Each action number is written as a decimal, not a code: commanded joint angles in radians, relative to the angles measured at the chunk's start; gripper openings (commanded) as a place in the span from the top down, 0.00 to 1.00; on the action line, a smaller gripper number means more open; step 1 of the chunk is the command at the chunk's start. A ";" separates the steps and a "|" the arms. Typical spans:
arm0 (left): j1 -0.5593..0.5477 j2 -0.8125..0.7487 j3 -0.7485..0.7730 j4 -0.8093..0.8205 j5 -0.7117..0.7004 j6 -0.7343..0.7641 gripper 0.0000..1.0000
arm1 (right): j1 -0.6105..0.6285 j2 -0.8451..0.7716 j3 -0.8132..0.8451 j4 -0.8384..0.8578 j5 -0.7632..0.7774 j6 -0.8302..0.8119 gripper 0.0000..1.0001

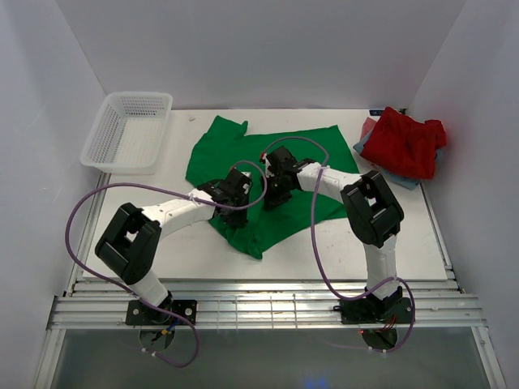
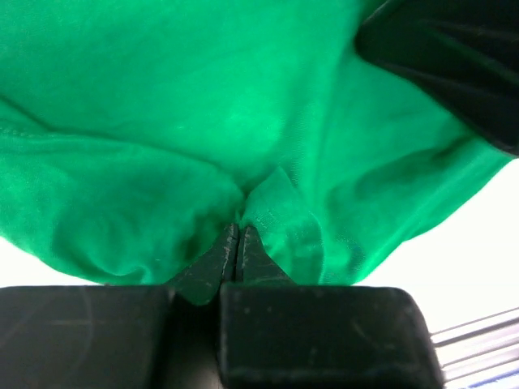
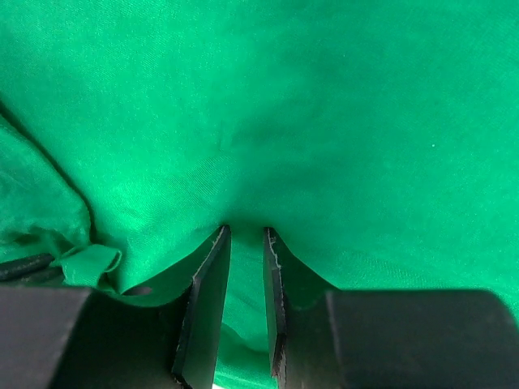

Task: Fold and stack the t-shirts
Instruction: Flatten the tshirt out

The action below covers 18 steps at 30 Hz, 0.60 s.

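Closest to your left wrist camera, the left hand (image 2: pixel 238 231) has its two fingers pressed together, and a pucker of the green t-shirt (image 2: pixel 203 97) is pinched right at their tips. You can see the cloth gathering into creases that run toward that pinch. A dark part of the other arm shows at the upper right of that view, lying over the cloth.

Your right hand (image 3: pixel 246 235) has its fingers only a narrow gap apart, and green cloth fills that gap, but it is not clamped on the shirt. The fabric slopes away from the fingers on both sides, and a small curled edge of the cloth sits to the left of them.

From above, you have both hands meeting over the middle of the green t-shirt (image 1: pixel 300 150), the left hand (image 1: pixel 235 188) just beside the right hand (image 1: pixel 276 190). The shirt lies spread and rumpled across the centre of the tabletop (image 1: pixel 340 243), with one sleeve pointing to the far left.

Your red t-shirt (image 1: pixel 405 142) sits crumpled at the far right corner, resting on a blue-grey t-shirt (image 1: pixel 403 180) whose edges show beneath it. Both are well apart from the green one. At the far left corner stands a white mesh basket (image 1: pixel 122 166).
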 commanded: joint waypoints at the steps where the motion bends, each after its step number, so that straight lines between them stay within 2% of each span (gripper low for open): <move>1: -0.001 -0.042 -0.017 -0.025 -0.030 -0.002 1.00 | -0.001 0.075 -0.007 -0.013 0.041 0.000 0.71; 3: -0.004 -0.059 -0.025 -0.040 -0.047 -0.016 1.00 | -0.001 0.076 -0.010 -0.016 0.047 0.000 0.71; 9: -0.013 -0.287 -0.091 -0.218 -0.058 -0.140 1.00 | -0.001 0.089 0.011 -0.036 0.038 -0.003 0.71; 14: -0.030 -0.491 -0.141 -0.422 0.025 -0.266 1.00 | -0.001 0.122 0.054 -0.054 0.021 -0.023 0.71; 18: -0.042 -0.584 -0.183 -0.520 0.173 -0.323 1.00 | -0.001 0.138 0.070 -0.067 0.012 -0.035 0.71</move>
